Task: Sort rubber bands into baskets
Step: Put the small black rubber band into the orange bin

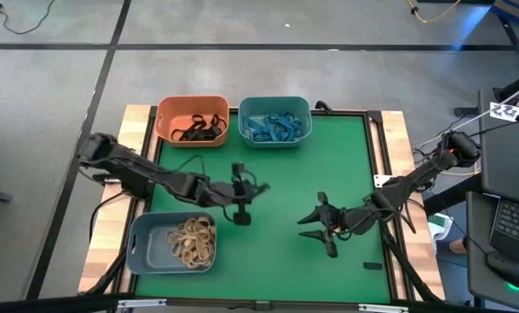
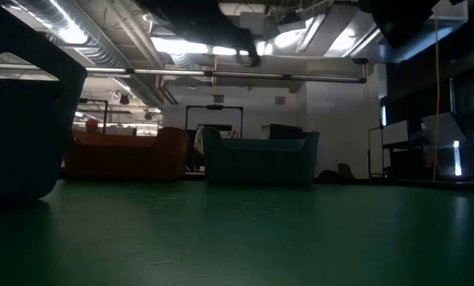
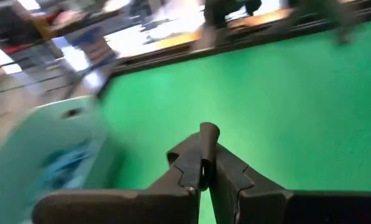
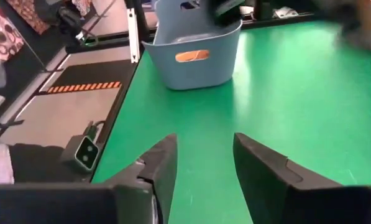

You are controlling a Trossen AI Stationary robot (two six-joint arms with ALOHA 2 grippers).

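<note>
Three baskets stand on the green mat. The orange basket [image 1: 192, 120] holds black rubber bands [image 1: 198, 129]. The teal basket [image 1: 275, 120] beside it holds blue bands [image 1: 275, 130]. The grey-blue basket [image 1: 174, 242] at the near left holds tan bands [image 1: 192, 241]. My left gripper [image 1: 257, 187] hovers over the mat's middle, shut [image 3: 205, 143], with a black band between its fingers. My right gripper [image 1: 307, 228] hovers right of centre, open [image 4: 204, 155] and empty, pointing toward the grey-blue basket [image 4: 194, 53].
The mat [image 1: 346, 165] has a raised dark frame around it, with wooden table strips on both sides. A small dark thing [image 1: 372, 265] lies on the mat near the right front. A laptop [image 1: 511, 226] and cables sit off the table's right side.
</note>
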